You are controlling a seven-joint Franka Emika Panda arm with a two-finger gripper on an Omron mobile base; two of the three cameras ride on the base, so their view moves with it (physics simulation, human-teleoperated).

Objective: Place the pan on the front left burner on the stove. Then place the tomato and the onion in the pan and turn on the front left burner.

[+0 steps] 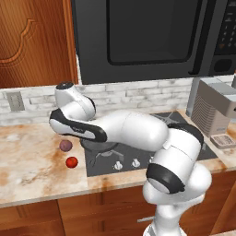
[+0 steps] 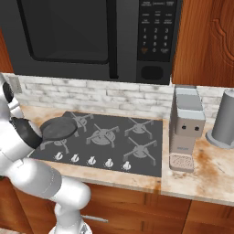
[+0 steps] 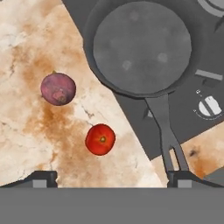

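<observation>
Pan sits on the stove, over the front left burner, near the cooktop's left edge. Pan is empty; its straight handle points out toward the counter edge, past the knob row. In the right base view the pan shows as a dark disc at the stove's front left corner, partly behind the arm.

Tomato lies on the marble counter just left of the stove, clear of the pan. Onion lies on the same counter, near the tomato but not touching it, a little farther back toward the wall (seen from the left base view: onion behind, tomato in front).

Gripper hovers above the counter, looking down on the tomato, onion and pan; fingers spread wide, nothing between them. One fingertip shows over the marble, the other over the end of the pan handle.

Knobs run in a row along the stove front. Microwave hangs above the stove; a coffee machine stands on the counter to the stove's right.
</observation>
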